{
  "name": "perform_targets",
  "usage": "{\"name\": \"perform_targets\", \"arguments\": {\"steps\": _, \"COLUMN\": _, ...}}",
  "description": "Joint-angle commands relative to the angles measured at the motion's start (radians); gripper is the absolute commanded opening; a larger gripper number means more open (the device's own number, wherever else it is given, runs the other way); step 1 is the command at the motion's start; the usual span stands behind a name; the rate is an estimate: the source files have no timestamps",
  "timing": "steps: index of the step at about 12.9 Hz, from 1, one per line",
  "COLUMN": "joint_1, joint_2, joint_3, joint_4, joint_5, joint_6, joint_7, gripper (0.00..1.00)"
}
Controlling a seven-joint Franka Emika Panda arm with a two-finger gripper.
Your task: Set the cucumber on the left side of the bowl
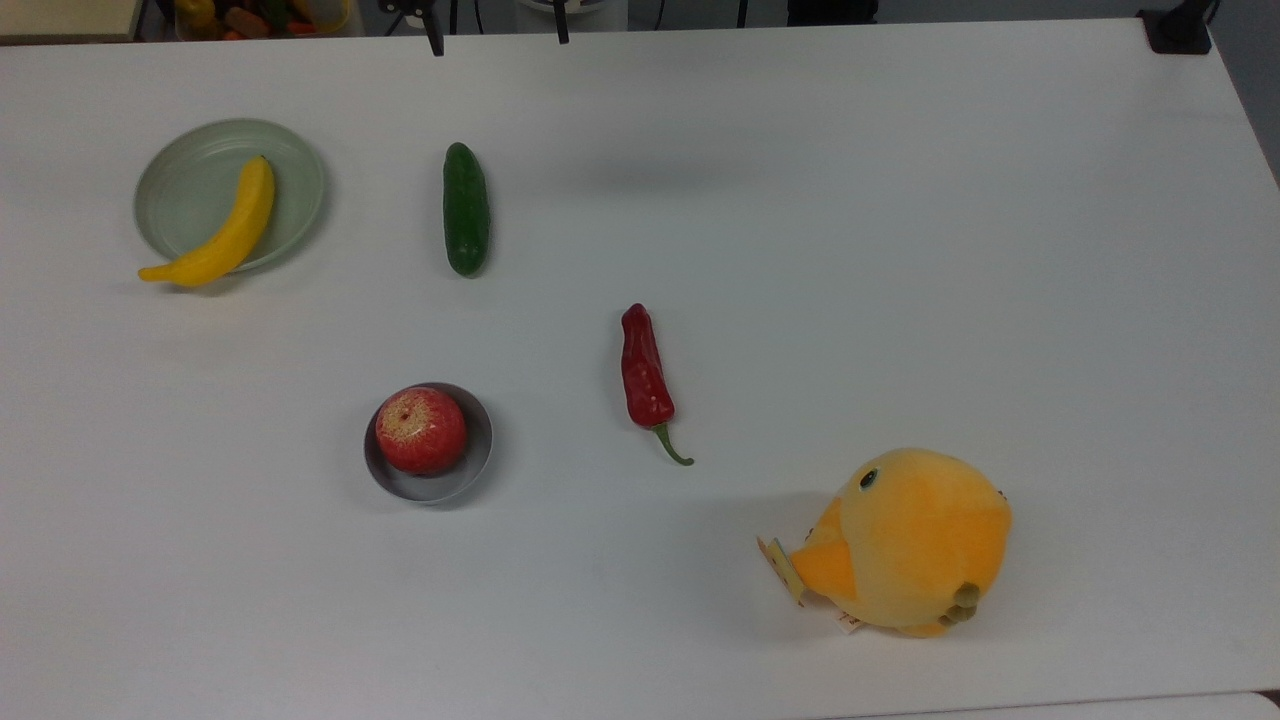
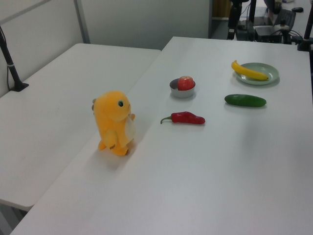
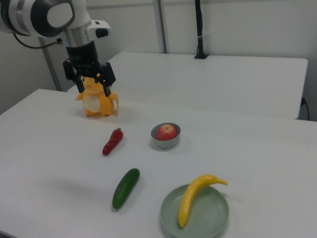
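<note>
Nearest the right view's lens, a pale green plate [image 3: 208,218] is seen with a yellow banana [image 3: 194,197] laid across it. Just to the right view's left, the cucumber [image 3: 126,188] lies flat on the white table [image 3: 257,153], well apart from the bowl [image 3: 166,141], which holds a red apple [image 3: 167,132]. A red chili [image 3: 112,141] is noted between cucumber and plush chick [image 3: 98,103]. The gripper [image 3: 91,83] is held high above the table, fingers spread, nothing grasped
</note>
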Motion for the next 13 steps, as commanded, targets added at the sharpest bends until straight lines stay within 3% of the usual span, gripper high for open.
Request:
{"name": "perform_targets", "arguments": {"steps": 1, "joint_1": 0.021, "joint_2": -0.017, "joint_3": -0.013, "joint_4": -0.02, "joint_5": -0.013, "joint_6": -0.016, "joint_7": -0.009, "gripper": 1.0}}
{"name": "perform_targets", "arguments": {"steps": 13, "joint_1": 0.026, "joint_2": -0.015, "joint_3": -0.013, "joint_4": -0.034, "joint_5": -0.013, "joint_6": -0.016, "joint_7": -0.009, "gripper": 1.0}}
